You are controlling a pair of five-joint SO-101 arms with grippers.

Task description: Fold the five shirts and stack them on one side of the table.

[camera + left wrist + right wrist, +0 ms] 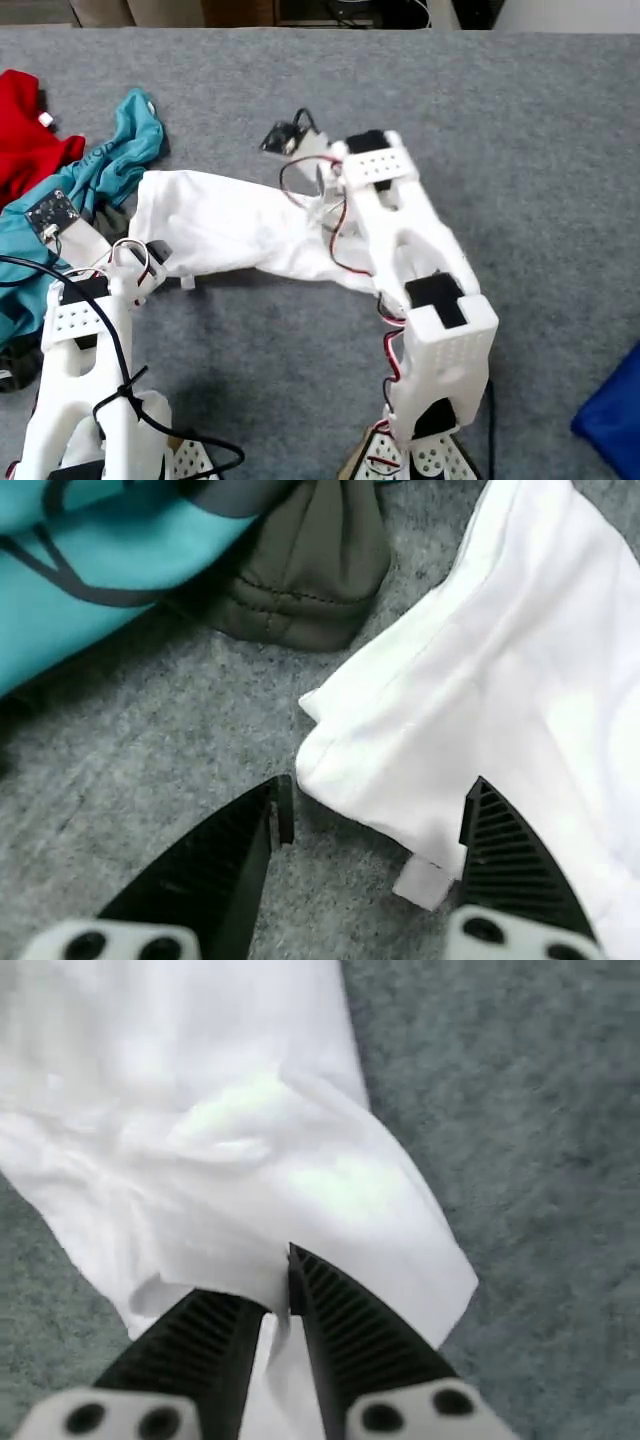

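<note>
Right arm [410, 240] partly hides white shirt [210, 225].

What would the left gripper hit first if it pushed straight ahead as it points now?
Likely the white shirt: its corner lies between the left gripper's open jaws. Height above it is unclear.

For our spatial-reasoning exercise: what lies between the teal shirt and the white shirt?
A dark olive garment, between teal shirt and white shirt, in the left wrist view.
</note>
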